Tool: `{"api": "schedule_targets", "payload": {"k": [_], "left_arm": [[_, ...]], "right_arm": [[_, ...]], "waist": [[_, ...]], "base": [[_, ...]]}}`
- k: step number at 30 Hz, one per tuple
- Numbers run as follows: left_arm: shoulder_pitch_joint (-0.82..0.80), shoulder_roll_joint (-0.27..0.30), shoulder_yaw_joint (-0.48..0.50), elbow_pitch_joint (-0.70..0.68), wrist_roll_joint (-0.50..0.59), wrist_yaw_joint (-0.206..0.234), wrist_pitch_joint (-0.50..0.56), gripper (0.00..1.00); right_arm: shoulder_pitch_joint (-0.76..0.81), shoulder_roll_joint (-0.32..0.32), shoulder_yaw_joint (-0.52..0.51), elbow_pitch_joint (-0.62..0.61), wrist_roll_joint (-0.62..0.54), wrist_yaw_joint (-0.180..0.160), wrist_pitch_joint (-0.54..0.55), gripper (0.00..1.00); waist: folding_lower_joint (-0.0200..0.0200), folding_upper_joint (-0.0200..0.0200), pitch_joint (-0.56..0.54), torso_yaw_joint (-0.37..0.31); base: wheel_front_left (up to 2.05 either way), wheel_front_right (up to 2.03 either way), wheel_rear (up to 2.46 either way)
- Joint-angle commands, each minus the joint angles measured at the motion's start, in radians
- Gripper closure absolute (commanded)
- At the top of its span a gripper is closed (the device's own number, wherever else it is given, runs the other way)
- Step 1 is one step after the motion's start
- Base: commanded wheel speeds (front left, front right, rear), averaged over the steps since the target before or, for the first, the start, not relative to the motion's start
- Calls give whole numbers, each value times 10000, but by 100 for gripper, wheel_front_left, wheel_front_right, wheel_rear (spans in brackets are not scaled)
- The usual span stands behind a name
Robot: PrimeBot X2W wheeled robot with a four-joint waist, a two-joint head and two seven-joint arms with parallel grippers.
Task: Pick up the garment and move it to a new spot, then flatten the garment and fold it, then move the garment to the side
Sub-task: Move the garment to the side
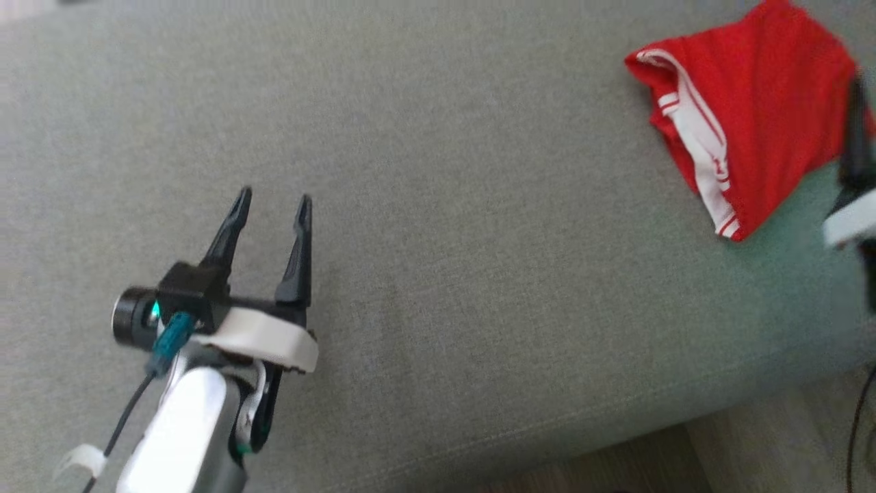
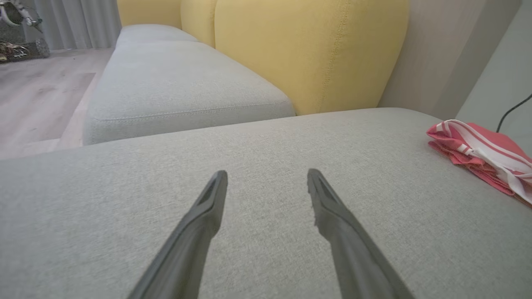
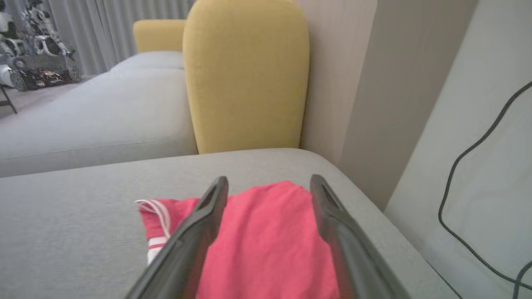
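Note:
The garment [image 1: 753,109] is red with white stripes along one edge, and it lies folded on the grey sofa seat [image 1: 438,239] at the far right. My right gripper [image 3: 269,182] hovers over the garment [image 3: 266,241] with its jaws open and nothing between them; in the head view one blurred dark finger [image 1: 855,130] of it shows at the right edge. Well to the left, my left gripper [image 1: 272,198] stands open above bare cushion. The left wrist view has that gripper [image 2: 267,176] open, with the garment [image 2: 482,153] off to the right.
Yellow back cushions [image 2: 307,54] rise behind the seat. Another grey seat cushion [image 2: 174,87] extends beyond. A pale wall with a black cable [image 3: 469,174] is close on the right. The sofa's front edge and wood floor [image 1: 650,459] lie below.

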Motion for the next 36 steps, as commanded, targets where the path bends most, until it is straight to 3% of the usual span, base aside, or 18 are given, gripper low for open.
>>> {"api": "schedule_targets", "payload": {"k": [1, 8, 13, 21, 36], "left_arm": [[-133, 177, 370, -299, -51, 63, -81, 0], [423, 74, 464, -248, -304, 204, -140, 0], [728, 114, 604, -203, -446, 292, -169, 0], [1323, 271, 771, -202, -598, 415, -195, 0], [2471, 622, 773, -620, -729, 646, -12, 0]], "right_arm": [[289, -27, -21, -664, -157, -7, 33, 0], [2350, 1295, -722, -3645, -948, -7, 847, 0], [3203, 2105, -784, -4920, -1425, -7, 1334, 0], [4253, 2653, -628, -5454, -1994, -7, 1544, 0], [5713, 3071, -801, -5940, -2283, -7, 1724, 0]], "waist": [[1, 0, -376, 152], [1, 0, -1133, 1030], [1, 0, -1532, 1699], [1, 0, -2270, 2372], [1, 0, -3166, 2473]], "base": [[0, 0, 0], [0, 0, 0], [0, 0, 0], [0, 0, 0], [0, 0, 0]]}}
